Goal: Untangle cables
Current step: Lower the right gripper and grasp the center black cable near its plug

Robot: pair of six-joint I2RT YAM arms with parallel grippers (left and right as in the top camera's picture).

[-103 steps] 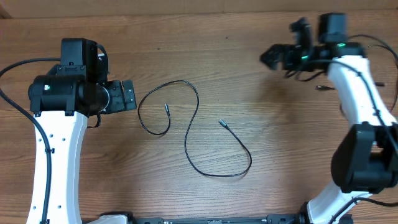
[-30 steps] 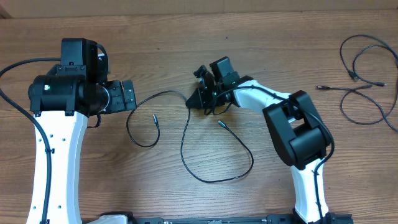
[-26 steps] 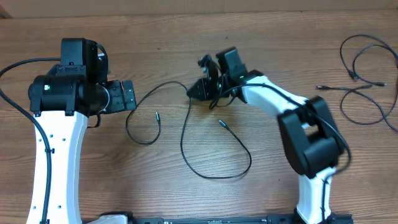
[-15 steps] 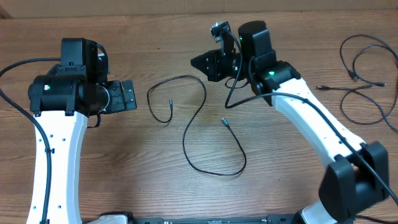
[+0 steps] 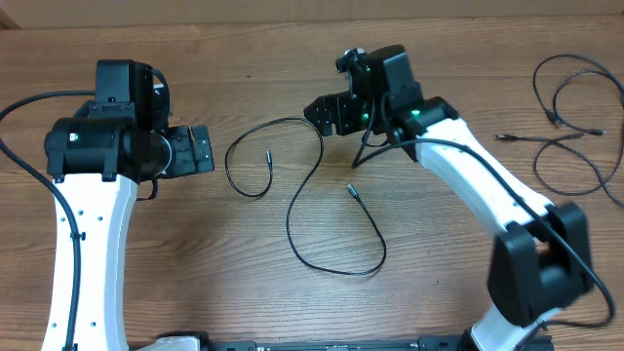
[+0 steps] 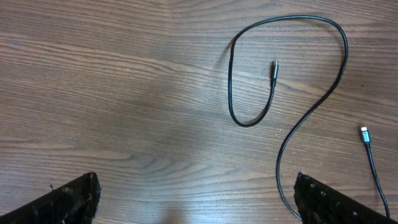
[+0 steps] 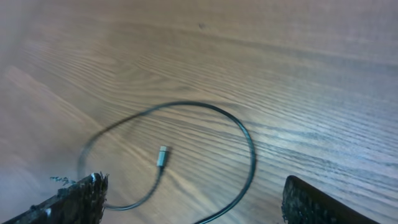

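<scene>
While the right gripper [image 5: 328,114] hangs over the table [image 5: 439,283] with its fingers [image 7: 74,196] spread wide and nothing between them, a single black cable [image 5: 305,182] lies loose on the wood just beside it. The cable curls from a small loop on the left through an S-bend into a wider hook, which finishes in a plug end [image 5: 350,189]. The left gripper [image 5: 201,151] is likewise parted and empty, just left of that small loop, and the other cables [image 5: 570,107] lie in overlapping loops well apart at the far right edge.
</scene>
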